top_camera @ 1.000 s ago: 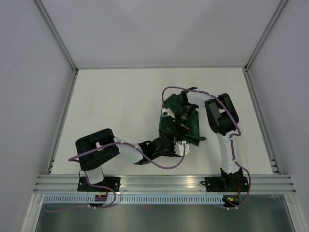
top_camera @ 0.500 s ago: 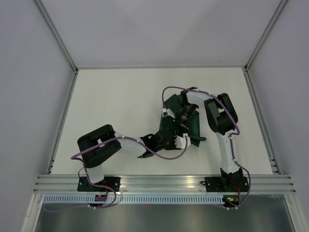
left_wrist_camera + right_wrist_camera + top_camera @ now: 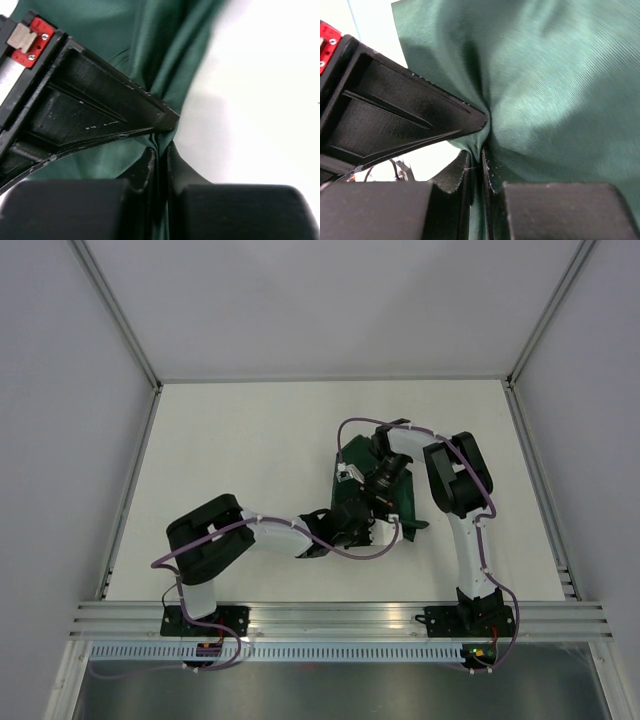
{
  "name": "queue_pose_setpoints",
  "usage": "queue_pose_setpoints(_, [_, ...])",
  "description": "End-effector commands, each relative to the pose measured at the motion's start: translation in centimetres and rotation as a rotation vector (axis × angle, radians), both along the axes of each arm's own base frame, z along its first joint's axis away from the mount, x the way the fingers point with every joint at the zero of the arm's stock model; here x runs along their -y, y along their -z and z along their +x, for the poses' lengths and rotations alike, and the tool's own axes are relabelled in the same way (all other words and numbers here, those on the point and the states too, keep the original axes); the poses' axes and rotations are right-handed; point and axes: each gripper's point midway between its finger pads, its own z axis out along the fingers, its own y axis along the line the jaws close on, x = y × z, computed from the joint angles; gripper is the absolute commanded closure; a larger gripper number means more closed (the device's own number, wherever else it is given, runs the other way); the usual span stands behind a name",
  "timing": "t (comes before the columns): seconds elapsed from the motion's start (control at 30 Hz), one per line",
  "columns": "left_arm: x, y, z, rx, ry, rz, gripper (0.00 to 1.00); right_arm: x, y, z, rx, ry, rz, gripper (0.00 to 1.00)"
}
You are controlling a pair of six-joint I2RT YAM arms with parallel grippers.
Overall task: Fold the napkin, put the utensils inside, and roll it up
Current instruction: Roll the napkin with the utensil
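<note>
Left wrist view: left gripper (image 3: 161, 145) has just pinched shut on the dark green cloth napkin (image 3: 160, 45); right gripper (image 3: 481, 147) grips it too, ready for folding.

White matt surface (image 3: 250, 470), bounded by pale walls (image 3: 60, 440) left, far and right, and by a metal rail (image 3: 340, 615) near. Carries a single dark green napkin (image 3: 404, 502), right of centre, towards the near half, rumpled into long folds, not flat.

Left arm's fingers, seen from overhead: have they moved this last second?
Yes. From overhead, the left fingers slid away from the near rail, farther onto the napkin, pinching its cloth.
</note>
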Motion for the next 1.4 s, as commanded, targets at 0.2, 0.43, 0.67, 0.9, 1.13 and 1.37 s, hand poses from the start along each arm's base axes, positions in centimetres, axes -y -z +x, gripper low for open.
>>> queue_pose_setpoints(0.2, [-1.5,1.9,-0.2,-0.227,-0.057,0.04,0.98,0.8,3.7,2.4,0.171,-0.078,-0.011,0.82])
queue_pose_setpoints(0.43, [-1.6,1.5,-0.6,-0.345,-0.062,-0.023,0.98,-0.1,0.6,3.0,0.247,-0.013,0.052,0.53])
queue_pose_setpoints(0.67, [-2.0,1.9,-0.9,-0.428,-0.078,-0.07,0.98,0.2,-3.4,4.4,0.35,0.102,0.134,0.4])
queue_pose_setpoints(0.9, [-2.5,2.5,-1.3,-0.533,-0.092,-0.114,0.98,2.0,-6.8,6.3,0.499,0.219,0.207,0.37])
queue_pose_setpoints(1.13, [-2.5,2.1,-2.2,-0.735,-0.1,-0.219,0.98,4.1,-8.2,7.4,0.63,0.296,0.268,0.37])
queue_pose_setpoints(1.37, [-2.9,2.6,-2.4,-0.933,-0.118,-0.301,0.98,4.8,-8.5,6.3,0.819,0.267,0.311,0.35])
